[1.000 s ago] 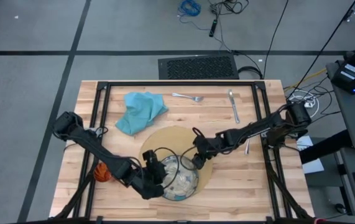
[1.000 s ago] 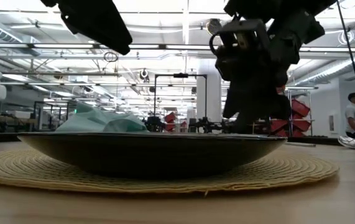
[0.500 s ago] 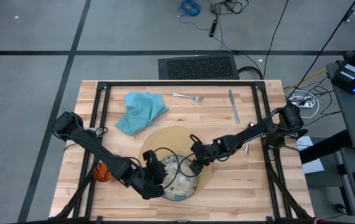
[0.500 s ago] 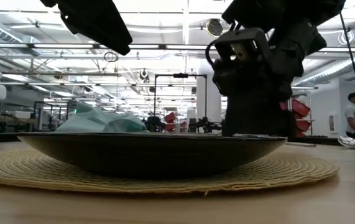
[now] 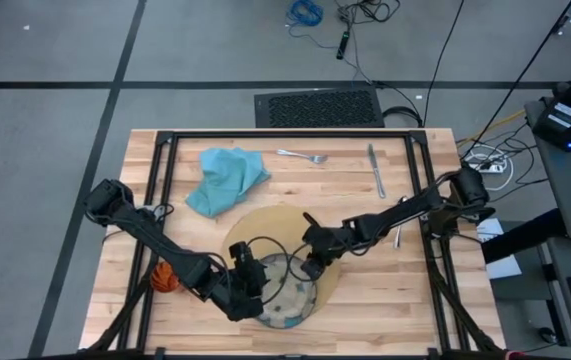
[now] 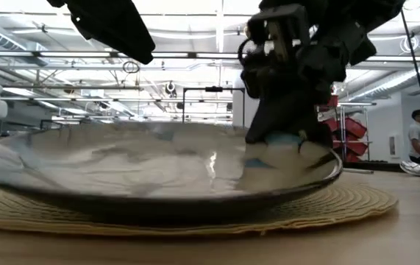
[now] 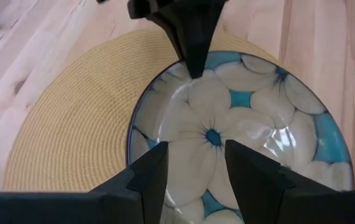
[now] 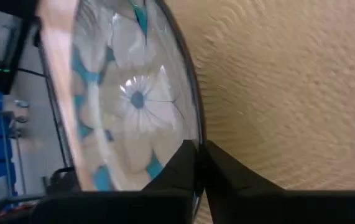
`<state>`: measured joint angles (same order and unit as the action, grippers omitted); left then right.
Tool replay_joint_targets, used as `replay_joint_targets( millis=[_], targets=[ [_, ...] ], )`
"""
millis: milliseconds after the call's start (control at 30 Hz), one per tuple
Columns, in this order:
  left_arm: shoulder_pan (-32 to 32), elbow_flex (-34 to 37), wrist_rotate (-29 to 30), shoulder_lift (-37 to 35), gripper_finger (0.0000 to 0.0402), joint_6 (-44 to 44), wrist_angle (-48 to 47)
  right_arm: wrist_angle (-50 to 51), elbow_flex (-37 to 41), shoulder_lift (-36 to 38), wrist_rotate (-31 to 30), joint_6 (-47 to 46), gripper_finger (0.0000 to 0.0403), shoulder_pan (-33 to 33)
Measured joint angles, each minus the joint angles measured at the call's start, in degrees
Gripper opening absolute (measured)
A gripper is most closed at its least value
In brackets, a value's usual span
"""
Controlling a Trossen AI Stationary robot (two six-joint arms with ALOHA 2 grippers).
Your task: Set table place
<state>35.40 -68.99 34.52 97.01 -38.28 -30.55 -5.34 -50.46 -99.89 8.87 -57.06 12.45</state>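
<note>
Tilting now: high view shows the plate (image 5: 285, 297) on the mat (image 5: 287, 232), sitting toward the mat's near edge, overhanging it a little. A second ago the right gripper (image 5: 308, 268) hung above the plate's far rim; now it sits on that rim. Left gripper (image 5: 248, 283) is at the plate's left side, same spot as before. Napkin (image 5: 225, 177), fork (image 5: 302, 156) and knife (image 5: 375, 170) lie at the far side of the table (image 5: 385, 300), apart from the mat; cup (image 5: 163, 277) just beside the left arm. Free wood to the mat's right and near edge.

Low view: plate far rim is lifted, its inside now faces the camera; it lay flat half a second ago. Likely being re-centred on the mat.

Left wrist view: left fingers (image 7: 149, 177) part open over the plate, holding nothing.

Right wrist view: right fingers (image 8: 180, 165) pinched on the plate rim, mat beyond.
</note>
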Motion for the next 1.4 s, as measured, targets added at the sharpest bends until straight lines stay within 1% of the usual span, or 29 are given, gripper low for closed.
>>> replay_joint_targets(
  millis=[100,200,267,367,467,567,667,733,867,1033,1100,1333,1400],
  targets=[
    [0.0,0.0,0.0,0.0,0.0145,0.0,0.0,2.6,-0.9,1.3,0.6,1.5,0.0002,-1.3],
    [0.0,0.0,0.0,0.0,0.0145,0.0,0.0,6.4,-3.4,1.6,0.1,3.4,0.0001,-3.2],
    [0.0,0.0,0.0,0.0,0.0145,0.0,0.0,6.8,-4.8,1.6,0.3,4.3,0.0001,-3.9],
    [0.2,0.0,0.0,0.0,0.0145,-0.3,0.0,7.9,-7.8,1.6,0.6,5.9,0.0001,-4.3],
    [0.3,0.0,0.0,0.0,0.0145,-0.2,0.1,11.2,-11.6,2.1,2.0,7.8,0.0001,-4.6],
    [0.3,0.0,0.0,0.0,0.0145,-0.1,0.0,18.1,-15.5,2.1,2.6,9.7,0.0001,-5.3],
    [0.6,0.0,0.0,0.0,0.0145,-0.2,0.0,27.0,-17.6,2.1,-0.7,10.9,0.0000,-6.7],
    [0.8,0.0,0.0,0.0,0.0145,-0.2,0.0,29.7,-17.4,2.1,-2.1,11.6,0.0000,-8.1],
    [1.1,0.0,0.0,0.0,0.0145,-0.3,0.0,26.4,-16.7,2.1,-0.6,12.6,0.0000,-10.4],
    [1.1,0.0,-0.2,0.0,0.0145,-0.3,0.1,26.9,-16.6,1.5,2.0,13.7,0.0000,-12.4],
    [1.1,0.0,-0.2,0.0,0.0145,-0.3,0.0,27.0,-16.6,0.6,2.0,13.7,0.0000,-12.5],
    [1.1,0.0,-0.1,0.0,0.0145,-0.3,0.0,25.5,-16.8,-4.0,5.5,13.0,0.0000,-12.1],
    [1.3,0.0,-0.1,0.0,0.0145,-0.3,0.0,25.0,-16.8,-5.1,5.7,12.8,0.0000,-11.6]
  ],
)
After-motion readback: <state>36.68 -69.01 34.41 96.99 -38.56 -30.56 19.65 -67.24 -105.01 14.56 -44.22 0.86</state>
